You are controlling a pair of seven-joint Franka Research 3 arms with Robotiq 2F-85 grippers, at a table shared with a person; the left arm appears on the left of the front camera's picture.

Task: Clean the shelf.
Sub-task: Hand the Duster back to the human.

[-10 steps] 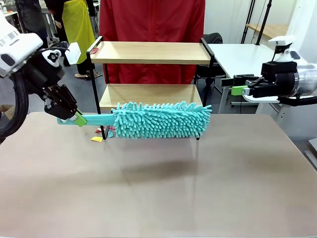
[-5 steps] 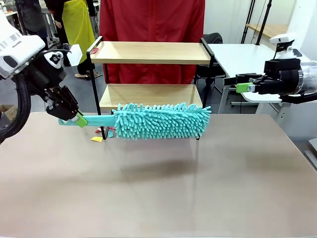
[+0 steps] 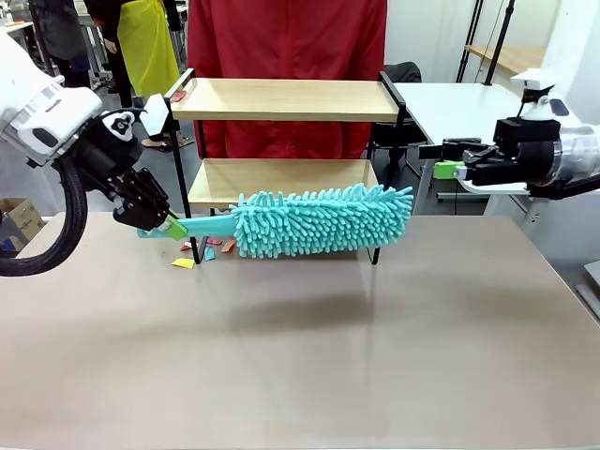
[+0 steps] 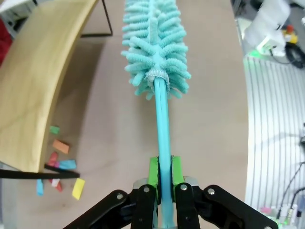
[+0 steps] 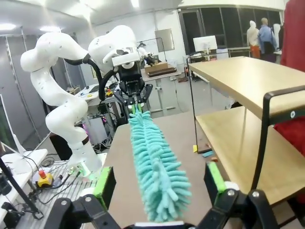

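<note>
The shelf (image 3: pixel 286 99) stands at the table's far side, two light boards in a black frame. A teal fluffy duster (image 3: pixel 323 221) is held in the air in front of its lower board (image 3: pixel 281 176), head slightly raised to the right. My left gripper (image 3: pixel 167 226) is shut on the duster's handle, left of the shelf's front leg. In the left wrist view the green pads (image 4: pixel 153 171) clamp the handle (image 4: pixel 163 119), with the shelf board (image 4: pixel 33 81) to the left. My right gripper (image 3: pixel 441 170) hovers open beside the shelf's right end; its view looks along the duster (image 5: pixel 155 162) between open fingers (image 5: pixel 104 183).
Coloured paper scraps (image 3: pixel 183 263) lie on the table by the shelf's front left leg, seen also as scraps (image 4: pixel 59 152) under the board's edge. A pink scrap (image 3: pixel 178 95) sits on the top board's left end. A person in red (image 3: pixel 286 37) stands behind the shelf.
My left gripper has moved right, carrying the duster through the air in front of the shelf; its head now reaches the right leg and tilts up slightly. The right gripper has barely shifted.
</note>
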